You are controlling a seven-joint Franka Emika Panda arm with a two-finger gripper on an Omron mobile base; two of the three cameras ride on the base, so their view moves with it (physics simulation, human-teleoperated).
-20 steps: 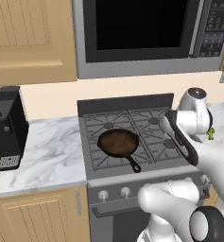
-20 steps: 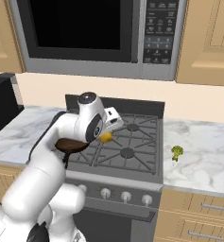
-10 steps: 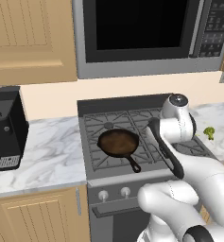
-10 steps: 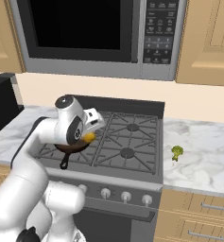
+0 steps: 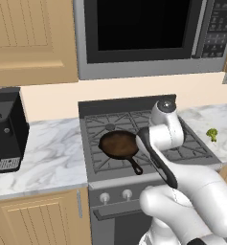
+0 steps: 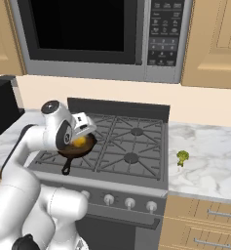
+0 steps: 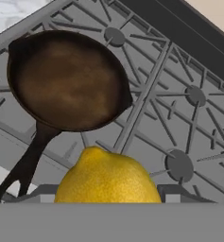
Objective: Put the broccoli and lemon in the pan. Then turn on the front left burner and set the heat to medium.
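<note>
I saw the hand (image 6: pixel 80 138) clamped on the lemon (image 7: pixel 107 177) above the stove, just right of the pan (image 5: pixel 119 144). The pan sat on the stove (image 5: pixel 187 146) under the microwave (image 5: pixel 148 33); marble tabletop (image 6: pixel 209 156) carried the broccoli (image 6: pixel 182 156).

microwave keypad (image 6: pixel 162 30) markings, apparently illegible

Stove top and marble counters, with what rests on them

The stove grate (image 5: pixel 182 148) is a grey grid over several round burner caps, set between two white marble counters. The pan (image 5: pixel 119 145) sits on the grate's front left part, empty, its short black handle pointing toward the stove's front edge; in the hand view the pan (image 7: pixel 68 80) covers the burner beneath it. The right counter (image 6: pixel 209 161) carries the broccoli (image 6: pixel 182 156), which stands alone near the stove's right edge, well apart from the pan. The left counter (image 5: pixel 52 158) carries a black coffee machine (image 5: pixel 7 129) near the wall.
</note>
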